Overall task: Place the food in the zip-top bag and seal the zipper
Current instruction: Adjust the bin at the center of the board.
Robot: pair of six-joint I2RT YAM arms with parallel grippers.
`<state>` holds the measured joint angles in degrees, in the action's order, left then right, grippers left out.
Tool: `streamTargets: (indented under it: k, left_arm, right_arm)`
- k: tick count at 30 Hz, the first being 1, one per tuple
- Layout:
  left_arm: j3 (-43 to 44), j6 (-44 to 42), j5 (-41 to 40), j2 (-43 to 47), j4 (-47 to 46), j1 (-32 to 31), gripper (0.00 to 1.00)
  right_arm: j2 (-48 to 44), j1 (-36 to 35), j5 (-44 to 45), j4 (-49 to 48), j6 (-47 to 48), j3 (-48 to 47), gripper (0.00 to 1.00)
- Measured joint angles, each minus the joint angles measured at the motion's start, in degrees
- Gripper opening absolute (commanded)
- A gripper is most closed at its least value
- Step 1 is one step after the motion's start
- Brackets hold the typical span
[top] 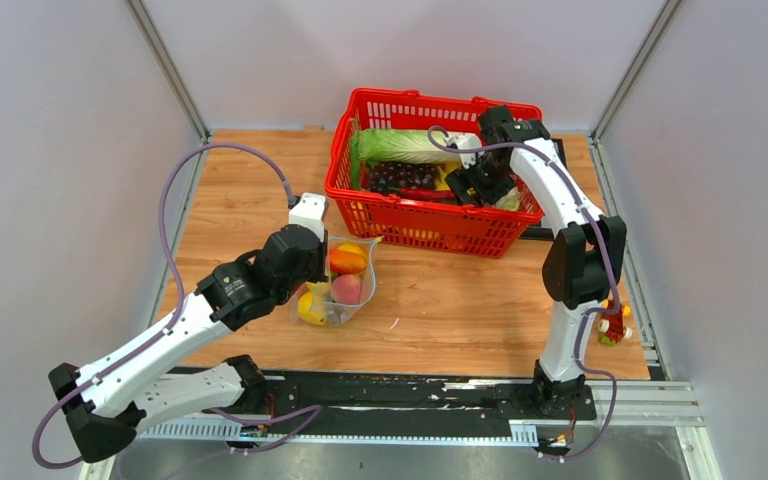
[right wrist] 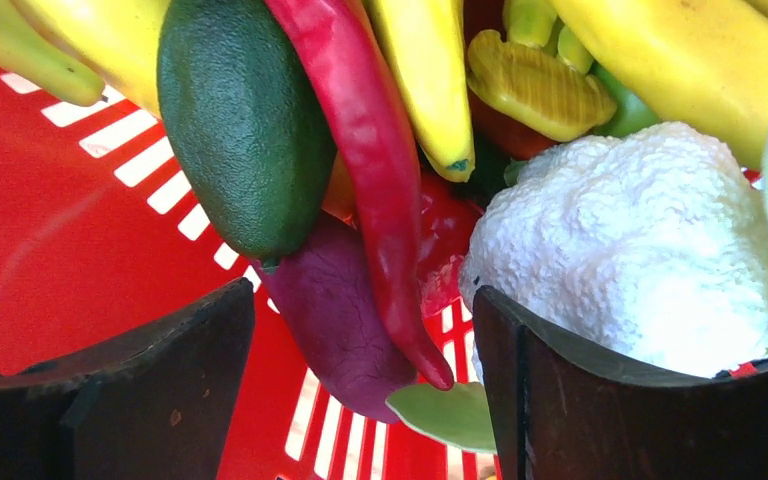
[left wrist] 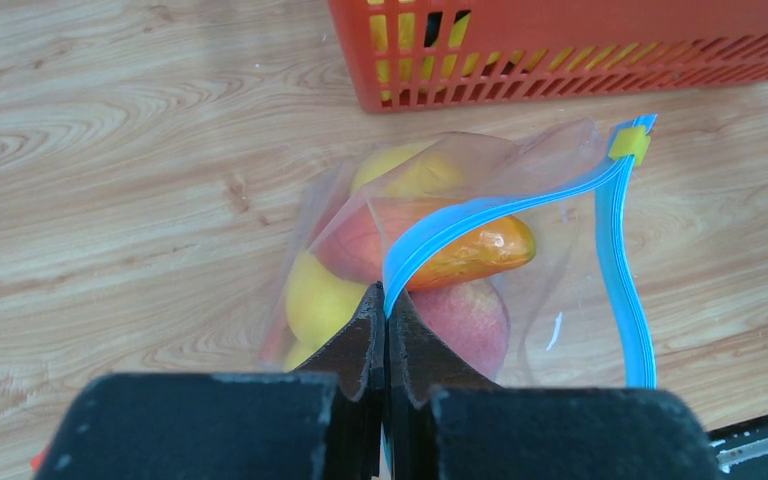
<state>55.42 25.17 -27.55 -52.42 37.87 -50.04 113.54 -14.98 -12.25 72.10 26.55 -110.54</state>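
Right now my left gripper [left wrist: 385,300] is pinched tight on the zipper [left wrist: 615,260], at the left side of the zip-top bag [left wrist: 560,200], which lies on the wood just in front of the red basket [top: 430,225]. The film looks thin, limp and slippery, so I judge that stiffer teal strip the only sound place to grip. The mouth gapes, unsealed.

Through the film I count three yellow round fruits [left wrist: 320,295], one peach [left wrist: 470,320], one orange piece [left wrist: 480,250] and one reddish shape behind it; more may hide beneath.

My right gripper [right wrist: 362,290] hangs inside the basket with its jaws spread wide and nothing held. Below it I count one red chilli [right wrist: 370,180], one dark green avocado [right wrist: 240,120], one purple piece [right wrist: 335,330], one white cauliflower [right wrist: 630,250] and at least three bananas [right wrist: 425,70].

These toys look light, hard and glossy; I would clamp a banana across its middle, since round ones may roll away.
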Motion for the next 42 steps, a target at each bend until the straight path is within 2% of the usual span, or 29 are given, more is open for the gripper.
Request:
streamTargets:
  k: [10,15,19,22,30,36,42]
  left_arm:
    - [0.0,-2.5,0.0,0.0,0.0,0.0,0.0]
    - [-0.6,-3.2,0.1,0.0,-0.5,0.0,0.0]
    - [-0.6,-3.6,0.2,0.0,-0.5,0.0,0.0]
    - [-0.8,-3.6,0.2,0.1,-0.6,0.0,0.0]
    - [-1.5,-3.6,0.0,0.2,-1.3,0.0,0.0]
    - [-1.5,-3.3,-0.7,0.2,-1.2,0.0,0.0]
    - [-1.5,-3.1,-1.3,-0.2,-1.4,0.0,0.0]
  right_arm:
    - [-9.2,-2.9,2.5,-1.7,-6.3,13.0,0.84]
    - [-11.6,-10.6,3.0,-0.5,-8.1,16.7,0.79]
    - [-10.3,-17.3,-0.5,0.3,-9.2,17.3,0.82]
    - [-10.3,-19.2,-1.4,-0.5,-11.1,18.6,0.8]
    - [-13.5,-16.3,-7.1,-14.1,-20.4,20.3,0.85]
    - [-16.5,-13.9,0.3,-18.8,-23.3,18.6,0.8]
    - [-21.8,-7.0,5.2,-20.5,-24.0,20.2,0.76]
